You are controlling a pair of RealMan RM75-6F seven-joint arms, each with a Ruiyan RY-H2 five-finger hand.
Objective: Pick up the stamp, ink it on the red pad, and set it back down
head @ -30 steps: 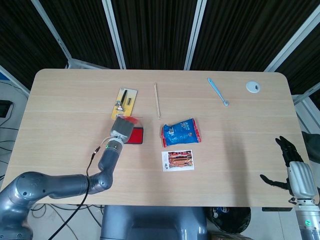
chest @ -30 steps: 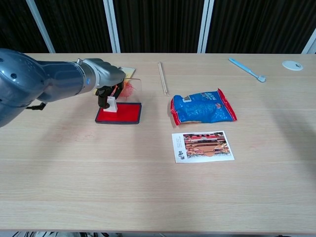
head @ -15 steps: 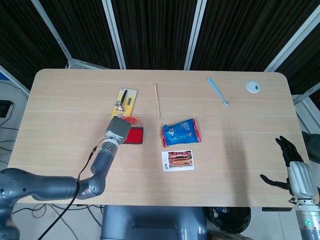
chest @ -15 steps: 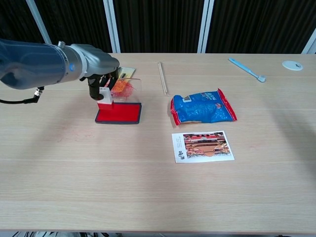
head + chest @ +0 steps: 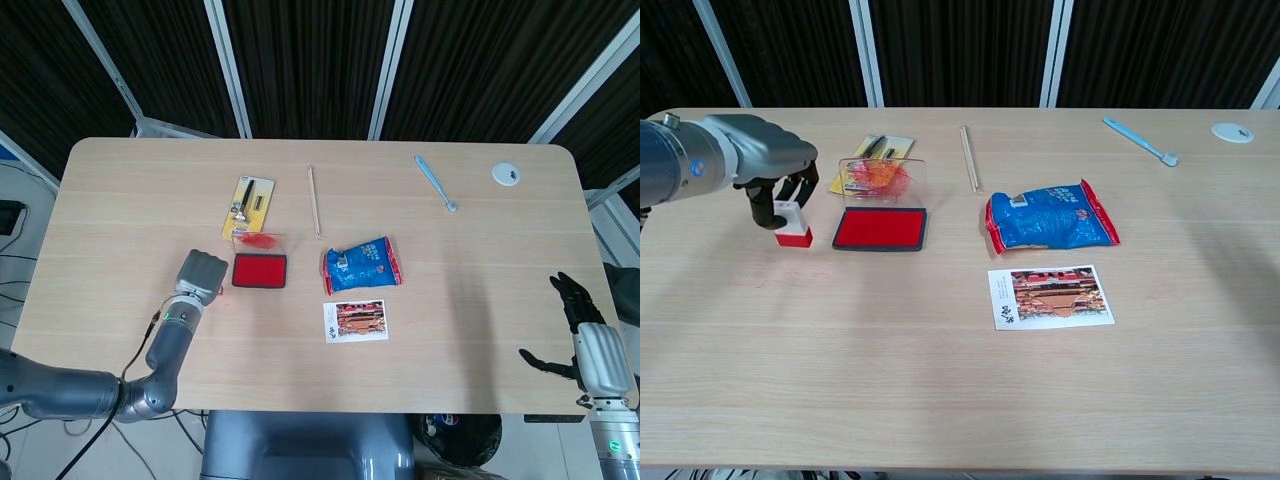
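Observation:
In the chest view my left hand grips the stamp, a white block with a red base, from above. The stamp's base is in the air above the table just left of the red ink pad. The pad's clear lid stands open behind it. From the head view, the left hand covers the stamp, and the red pad lies to its right. My right hand hangs off the table's right front corner with fingers spread, holding nothing.
A blue snack packet and a photo card lie right of the pad. A wooden stick, a yellow card pack, a blue toothbrush and a white disc sit farther back.
The left hand lifted the stamp off the red pad and carried it left, above the table beside the pad. The right hand stayed still.

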